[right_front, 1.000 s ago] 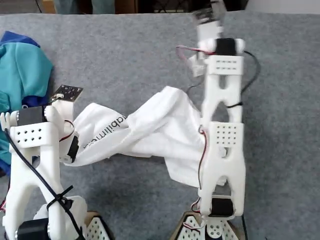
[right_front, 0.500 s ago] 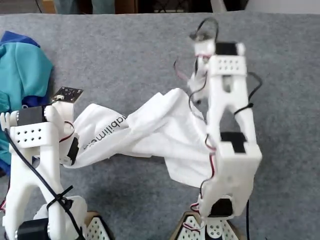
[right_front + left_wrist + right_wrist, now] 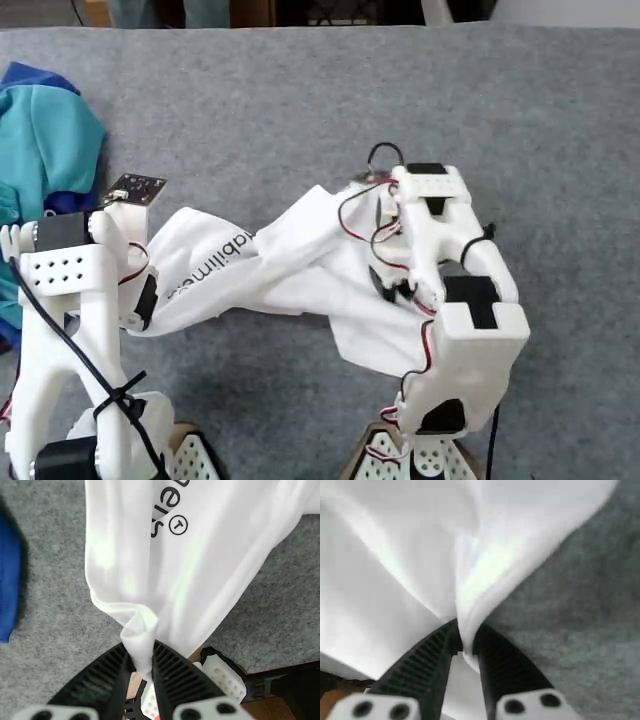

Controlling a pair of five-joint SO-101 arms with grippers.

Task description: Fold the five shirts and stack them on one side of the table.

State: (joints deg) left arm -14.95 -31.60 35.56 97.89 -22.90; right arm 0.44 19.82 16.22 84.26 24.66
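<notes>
Right arm point(image 3: 455, 300) has retracted toward its base, coming down on the white shirt point(image 3: 290, 265), which lies twisted mid-surface point(image 3: 250, 110). Left wrist: left hand point(image 3: 142, 666) clamps a shirt corner. Right wrist: right hand point(image 3: 465, 647) pinches a fold. Judged mid-fold; next, lay the edge flat.

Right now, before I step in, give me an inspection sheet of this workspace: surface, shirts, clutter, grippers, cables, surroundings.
Surface: grey felt-like table cover.
Job's things: white shirt twisted and stretched across the middle; teal shirt and blue shirt bunched at the table edge.
Clutter: nothing seen.
Grippers: left gripper shut on a pinched fold of the white shirt; right gripper shut on another fold.
Cables: red and black wires loop loose above the white shirt; black cable crosses the left arm.
Surroundings: dark furniture past the far edge.
</notes>
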